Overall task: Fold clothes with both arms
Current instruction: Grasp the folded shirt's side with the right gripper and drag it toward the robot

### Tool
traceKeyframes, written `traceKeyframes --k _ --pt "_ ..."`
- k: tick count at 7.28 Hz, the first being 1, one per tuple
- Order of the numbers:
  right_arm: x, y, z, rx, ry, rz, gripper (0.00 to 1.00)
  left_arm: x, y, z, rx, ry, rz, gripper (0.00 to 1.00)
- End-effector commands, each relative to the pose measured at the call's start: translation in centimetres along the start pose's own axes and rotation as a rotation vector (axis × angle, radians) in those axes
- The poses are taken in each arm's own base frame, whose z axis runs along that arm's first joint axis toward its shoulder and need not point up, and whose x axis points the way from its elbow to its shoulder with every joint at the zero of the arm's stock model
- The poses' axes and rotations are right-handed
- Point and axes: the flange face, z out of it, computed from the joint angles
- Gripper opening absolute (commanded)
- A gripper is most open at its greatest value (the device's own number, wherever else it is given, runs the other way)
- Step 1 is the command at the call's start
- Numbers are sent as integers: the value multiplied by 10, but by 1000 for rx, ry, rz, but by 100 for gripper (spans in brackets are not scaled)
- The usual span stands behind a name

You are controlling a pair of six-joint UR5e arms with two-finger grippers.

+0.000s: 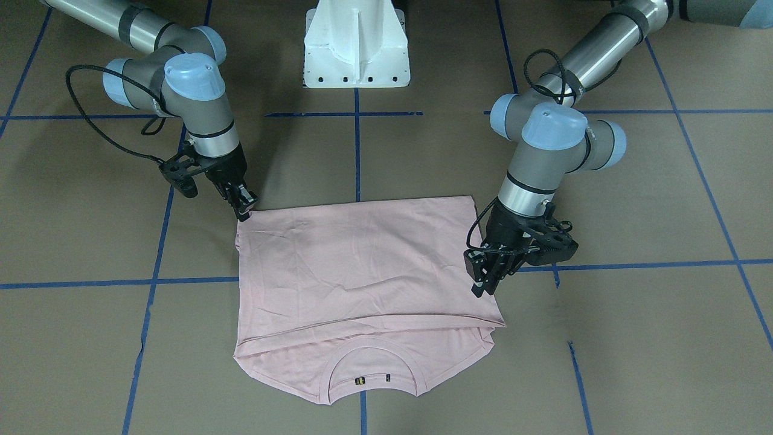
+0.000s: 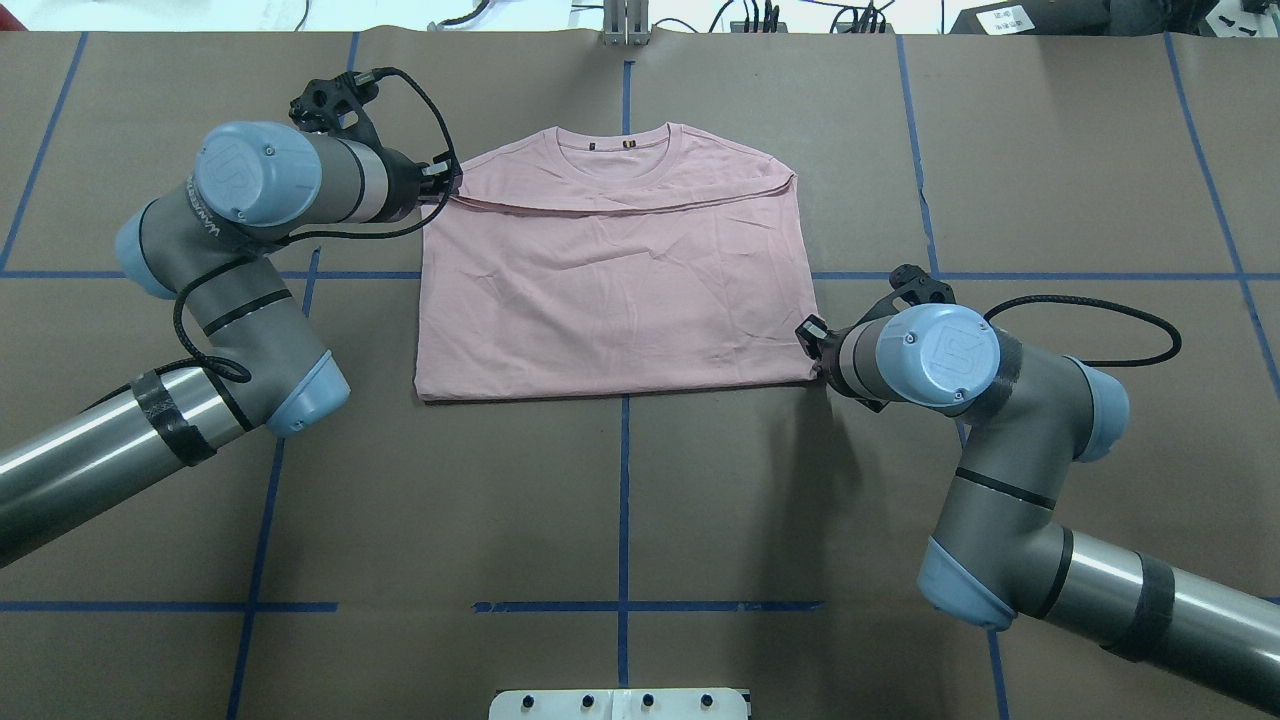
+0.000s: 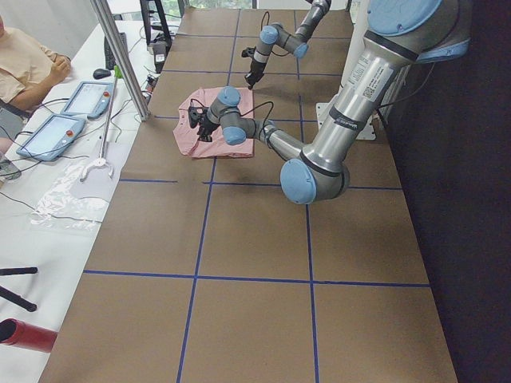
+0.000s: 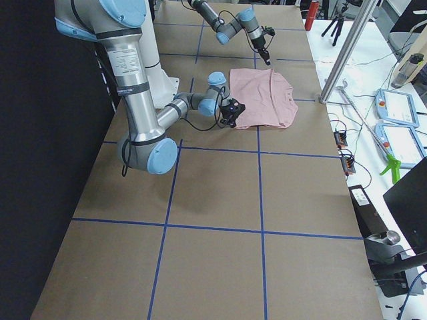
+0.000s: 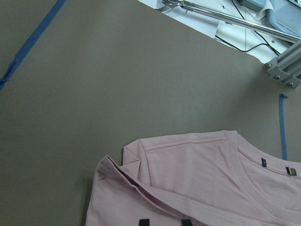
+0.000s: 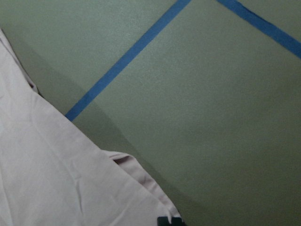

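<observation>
The brown table [image 2: 620, 500], crossed by blue tape lines [image 2: 622, 480], lay bare on the outer side of each gripper and in the wide stretch between them and the robot's white base [image 1: 356, 45].

The left arm [image 2: 240, 260] bent sharply at the elbow, its wrist turned inward and steeply down toward the cloth. The right arm [image 2: 990, 420] reached in lower and closer to the robot, with its wrist also turned inward.

The pink T-shirt [image 2: 610, 290] lay flat between the two grippers, folded in half with its plain side up. The crease ran along the edge nearest the robot. The turned-over hem stopped just short of the collar [image 2: 615, 150], which lay on the far side. The side edges were straight, with the sleeves tucked in.

The left gripper [image 1: 483, 289] stood at the far corner of the upper layer, pointing down at the shirt's side edge. In the wrist view its fingertips [image 5: 144, 221] stood apart with pink cloth showing between them, and the layered corner lay just ahead of them.

The right gripper [image 1: 244, 211] touched the opposite near corner, at the end of the crease. Two dark tips showed close together in its wrist view.
</observation>
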Motion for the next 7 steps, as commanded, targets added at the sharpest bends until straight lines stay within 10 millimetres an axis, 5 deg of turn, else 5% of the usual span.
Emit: traceKeyframes --k 1,4,6,7 --pt "38 13 -39 -61 -6 -29 0 6 1 -8 -2 18 -3 34" --pt "122 102 -148 -379 67 -101 0 19 16 -52 -94 97 -41 36" --pt "173 164 -183 -548 180 -146 0 23 25 -71 -180 125 -136 45" --pt "202 184 -180 -568 240 -194 58 14 33 -82 -193 128 -189 42"
